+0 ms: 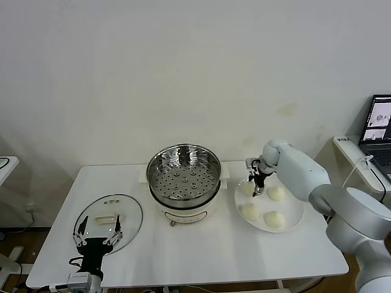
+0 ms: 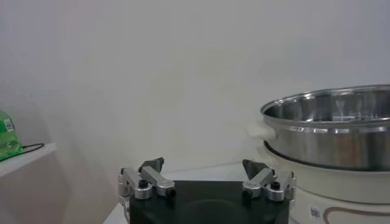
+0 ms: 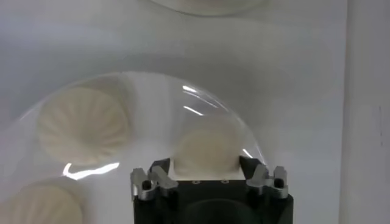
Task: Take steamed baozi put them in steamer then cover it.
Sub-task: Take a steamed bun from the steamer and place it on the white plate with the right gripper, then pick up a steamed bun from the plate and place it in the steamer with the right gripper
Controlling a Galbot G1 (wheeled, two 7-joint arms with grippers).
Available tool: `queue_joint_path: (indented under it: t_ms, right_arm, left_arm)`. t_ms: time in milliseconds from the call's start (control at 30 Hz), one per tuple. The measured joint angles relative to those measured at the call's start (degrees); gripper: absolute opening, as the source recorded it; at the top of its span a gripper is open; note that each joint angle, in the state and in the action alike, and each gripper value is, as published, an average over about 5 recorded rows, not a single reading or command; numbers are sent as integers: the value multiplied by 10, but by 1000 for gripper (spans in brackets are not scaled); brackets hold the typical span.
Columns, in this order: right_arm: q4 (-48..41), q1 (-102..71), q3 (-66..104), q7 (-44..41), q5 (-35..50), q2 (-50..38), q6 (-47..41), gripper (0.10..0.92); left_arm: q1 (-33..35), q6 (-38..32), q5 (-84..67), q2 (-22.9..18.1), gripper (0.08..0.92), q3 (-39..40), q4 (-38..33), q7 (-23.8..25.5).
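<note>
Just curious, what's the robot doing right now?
Right hand open around one baozi on plate. Left hand open above cover. Steamer empty, unobstructed.

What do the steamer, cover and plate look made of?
Steamer: polished stainless steel by its mirror-like walls and perforated tray, on a white, likely plastic base.
Cover: clear glass, since the table shows through it, with a metal rim and whitish handle.
Plate: glossy white, probably ceramic or melamine; sharp highlights show in the right wrist view.

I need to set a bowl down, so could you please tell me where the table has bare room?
Bare tabletop runs along the front edge, before the steamer and plate. Crowded: glass lid front left, baozi on the plate.
</note>
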Motion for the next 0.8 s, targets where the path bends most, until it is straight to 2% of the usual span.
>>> queue_joint_path:
  t_ms: [333,800]
  right_arm:
    - [16,9,-3,2,5,-14,-3,543]
    - [96,110,-57,-2,56,-77,-2,543]
  left_arm:
    - [2,0,0,-2,823,-1,-1,-1]
    - [1,-1,2,-2,823,3,2,-2]
